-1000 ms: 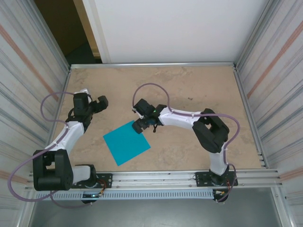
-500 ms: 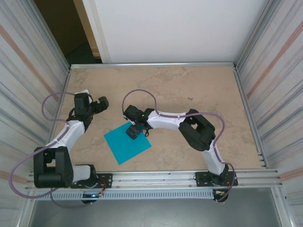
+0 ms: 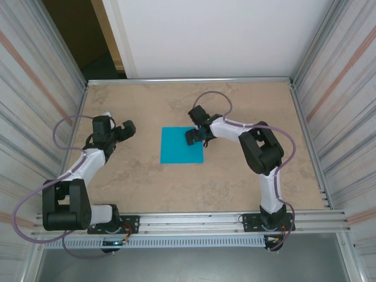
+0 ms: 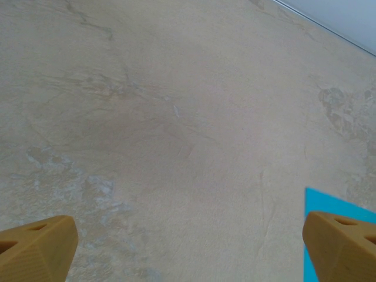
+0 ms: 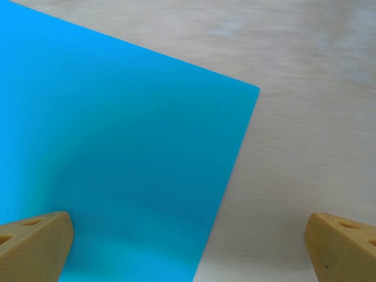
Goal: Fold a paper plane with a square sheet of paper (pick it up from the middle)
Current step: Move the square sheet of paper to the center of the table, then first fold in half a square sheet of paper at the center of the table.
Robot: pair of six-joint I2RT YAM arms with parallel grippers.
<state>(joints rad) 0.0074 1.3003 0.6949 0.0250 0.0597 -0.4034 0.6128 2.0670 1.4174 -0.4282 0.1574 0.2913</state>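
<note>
Right claw (image 3: 195, 137) (jaws spread) over paper (image 3: 179, 147) edge.

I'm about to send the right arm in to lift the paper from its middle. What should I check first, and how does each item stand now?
1. Paper lying flat and unfolded: ok.
2. Right gripper open: ok.
3. Right gripper over the paper's middle: not ok. It straddles the edge near a corner, one finger over paper, the other over bare table.
4. Left gripper open and apart from the paper: ok.
5. Right fingers touching the paper: cannot tell.
</note>
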